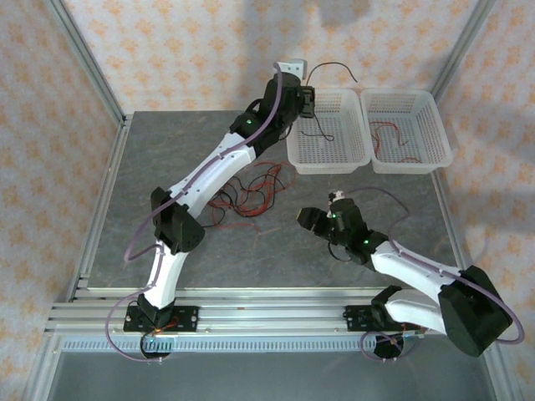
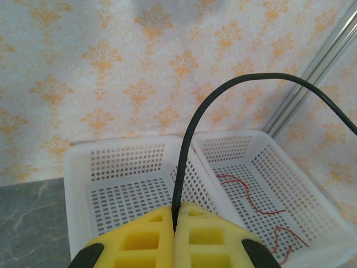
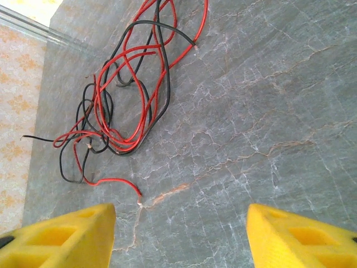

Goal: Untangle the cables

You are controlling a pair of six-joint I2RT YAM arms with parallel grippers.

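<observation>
Gripping a single black wire [image 2: 188, 131], the left claw [image 2: 174, 214] is clenched: in its wrist view the two yellow fingers [image 2: 139, 240] meet with no gap, and the wire comes out of the seam between them. From the tips the wire rises, arches over to the right and leaves the frame at the right edge. In the top view we see the same left claw [image 1: 311, 98] raised over the left basket [image 1: 328, 170]. One part of the black wire [image 1: 334, 67] loops above the claw. Another part hangs below the claw into that basket. We cannot tell whether its lower end touches the basket floor.

Below and ahead of the left claw stand two white perforated baskets, side by side and touching. The left basket [image 2: 78, 184] sits directly under the claw. The right basket [image 2: 330, 223] sits to the claw's right and contains loose red wires [image 2: 245, 192], also seen from above [image 1: 393, 138].

The right claw [image 1: 308, 219] is released. In its wrist view the right claw [image 3: 181, 223] has its jaws wide apart with only bare counter [image 3: 268, 111] between them. It grips nothing.

The remaining clump of cables [image 3: 122, 95] lies on the counter ahead of the right claw and to its left, apart from both fingers. Red and black strands are interlooped there. One red end trails back toward the claw's left finger [image 3: 61, 237] without reaching it. From above, this clump of cables [image 1: 251, 196] lies on the grey counter [image 1: 167, 167], partly under the left arm.
</observation>
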